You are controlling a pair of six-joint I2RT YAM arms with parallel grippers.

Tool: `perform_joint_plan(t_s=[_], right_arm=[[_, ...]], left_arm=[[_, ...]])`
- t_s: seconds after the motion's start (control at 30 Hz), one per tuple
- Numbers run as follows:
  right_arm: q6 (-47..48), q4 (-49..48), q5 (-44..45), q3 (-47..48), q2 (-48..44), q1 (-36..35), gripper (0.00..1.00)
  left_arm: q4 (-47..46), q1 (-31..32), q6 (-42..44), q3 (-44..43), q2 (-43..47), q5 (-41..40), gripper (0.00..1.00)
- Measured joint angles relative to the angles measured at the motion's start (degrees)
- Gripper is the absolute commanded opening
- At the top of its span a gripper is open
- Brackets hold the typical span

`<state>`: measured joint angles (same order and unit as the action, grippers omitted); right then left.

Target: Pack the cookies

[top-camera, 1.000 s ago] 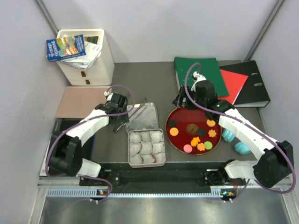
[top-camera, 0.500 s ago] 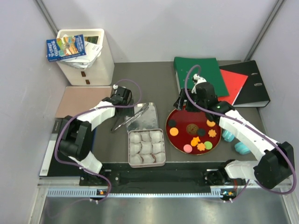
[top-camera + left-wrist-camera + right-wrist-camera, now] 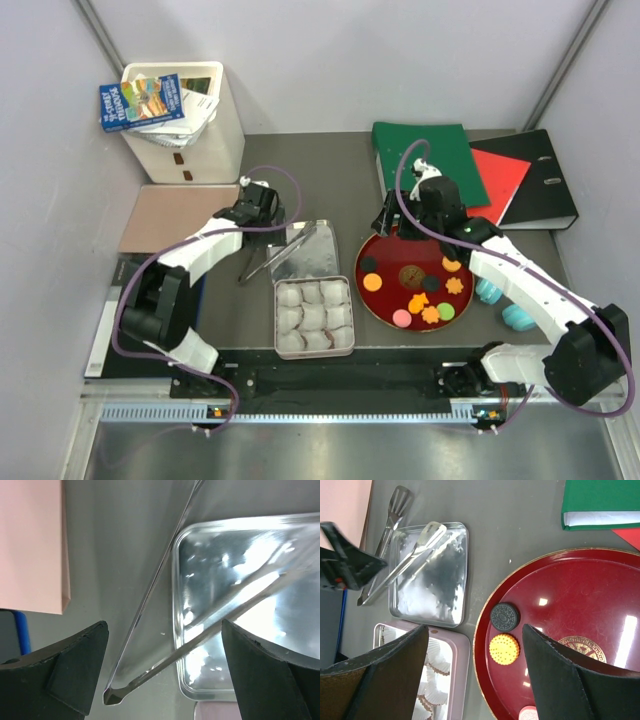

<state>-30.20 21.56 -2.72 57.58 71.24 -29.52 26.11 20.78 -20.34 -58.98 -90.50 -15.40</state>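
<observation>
Left end effector (image 3: 165, 675) is wide open and empty, straddling the tongs (image 3: 200, 639). They lie half on the lid (image 3: 300, 640), half on the table (image 3: 120, 555) — so a pinch might catch just one arm and skid them. Right end effector (image 3: 472, 675) hangs open, empty, over the plate (image 3: 580, 595) holding the cookies (image 3: 415, 285). The tin (image 3: 276, 320) sits close by; binders (image 3: 430, 150) are behind — not in the way.

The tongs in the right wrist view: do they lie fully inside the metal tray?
No, the tongs cross the rim of the metal tray; one arm and the hinge end lie outside it.
</observation>
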Motion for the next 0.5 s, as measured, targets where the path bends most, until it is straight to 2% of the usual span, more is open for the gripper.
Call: perform_joint_plan(t_s=[0.2, 0.5], right_arm=[[-0.04, -0.26, -0.09, -0.98, 0.00, 0.00, 0.75], [-0.50, -0.87, -0.20, -2.16, 0.00, 0.00, 0.75]], left_arm=[[-0.83, 1.14, 3.06, -0.68, 6.91, 1.77, 0.99], [1.53, 2.82, 6.62, -0.85, 4.52, 5.09, 0.99]])
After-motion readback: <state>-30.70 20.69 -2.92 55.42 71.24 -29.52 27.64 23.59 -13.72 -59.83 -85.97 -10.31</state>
